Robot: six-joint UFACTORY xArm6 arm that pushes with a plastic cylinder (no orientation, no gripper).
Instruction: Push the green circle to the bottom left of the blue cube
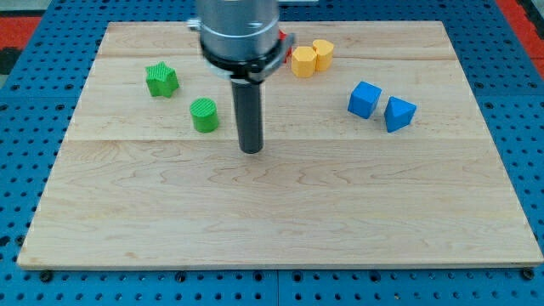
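The green circle (204,115) stands on the wooden board at the view's upper left of centre. The blue cube (364,99) sits at the view's upper right, with a blue triangular block (399,113) just to its right. My tip (251,150) rests on the board a short way right of and slightly below the green circle, apart from it and far left of the blue cube.
A green star (161,80) lies up and left of the green circle. Two yellow blocks (303,62) (322,53) sit near the top centre, with a red block (284,40) mostly hidden behind the arm. The wooden board (280,221) lies on a blue pegboard.
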